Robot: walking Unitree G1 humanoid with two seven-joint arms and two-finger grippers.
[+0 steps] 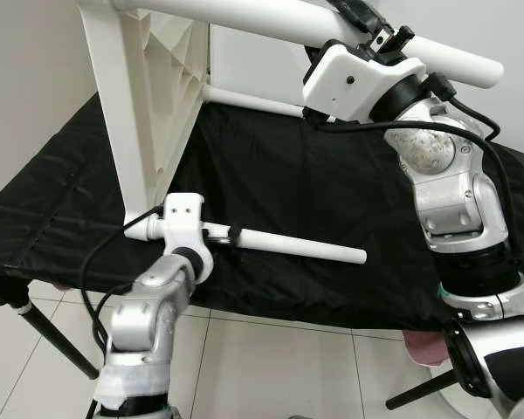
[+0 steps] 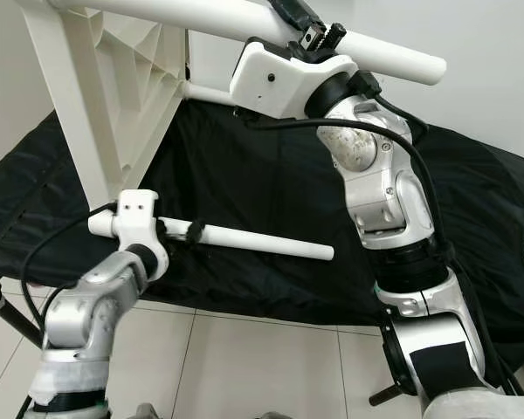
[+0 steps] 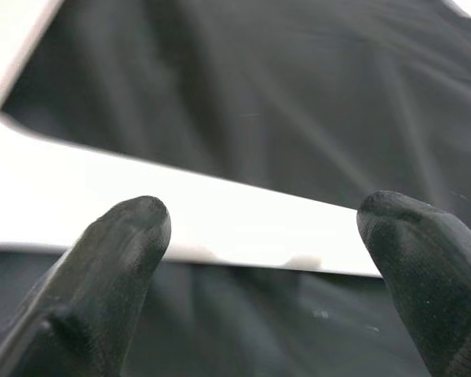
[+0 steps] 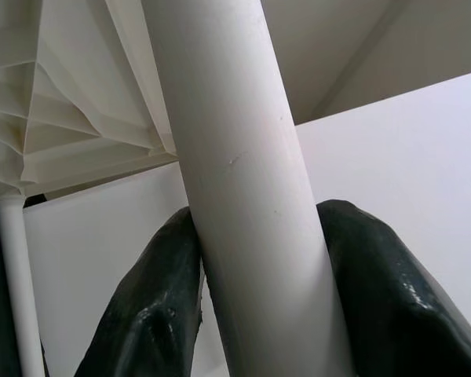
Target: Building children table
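Note:
A white plastic children's table lies on its side, its ribbed top panel (image 1: 148,105) standing upright at the left. My right gripper (image 4: 259,236) is shut on the upper leg (image 1: 271,17), a thick white tube that juts out to the right. Both black fingers (image 4: 157,290) press against its sides. The lower leg (image 1: 297,247) sticks out level just above the black cloth. My left gripper (image 3: 263,228) sits at that leg near its root, open, with its fingertips (image 3: 129,228) wide apart and the tube crossing behind them. A third, thinner leg (image 1: 253,102) shows at the back.
The work surface is a table draped in black cloth (image 1: 349,183), whose front edge runs beneath my arms. Below it are pale floor tiles (image 1: 271,367) and a black table strut (image 1: 57,340). White walls close the back and left.

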